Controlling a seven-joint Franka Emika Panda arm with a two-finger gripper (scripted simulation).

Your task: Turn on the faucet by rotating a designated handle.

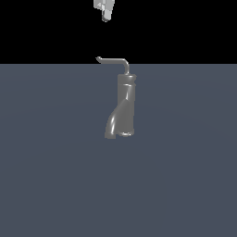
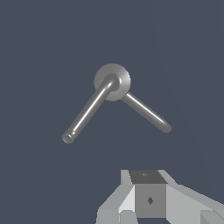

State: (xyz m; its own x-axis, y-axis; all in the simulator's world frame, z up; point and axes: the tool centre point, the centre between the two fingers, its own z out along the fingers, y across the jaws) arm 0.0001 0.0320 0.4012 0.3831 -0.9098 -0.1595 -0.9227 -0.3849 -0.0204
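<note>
The grey glossy faucet (image 1: 122, 109) stands upright in the middle of the floor, its wider spout end low and toward the exterior view's left. From its top rises the thin L-shaped handle (image 1: 113, 60), whose arm reaches to the exterior view's left and ends in a small upturned tip. My gripper (image 1: 106, 18) hangs well above that tip, apart from it, with its fingers together and nothing held. In the wrist view I look down on the faucet's round top (image 2: 118, 76). The handle (image 2: 87, 111) runs outward from it. My gripper (image 2: 148, 175) sits beside it, not touching.
A flat blue-grey floor (image 1: 185, 176) spreads all around the faucet. A second thin grey rod (image 2: 146, 113) runs out from under the faucet's round top in the wrist view. Nothing else stands in view.
</note>
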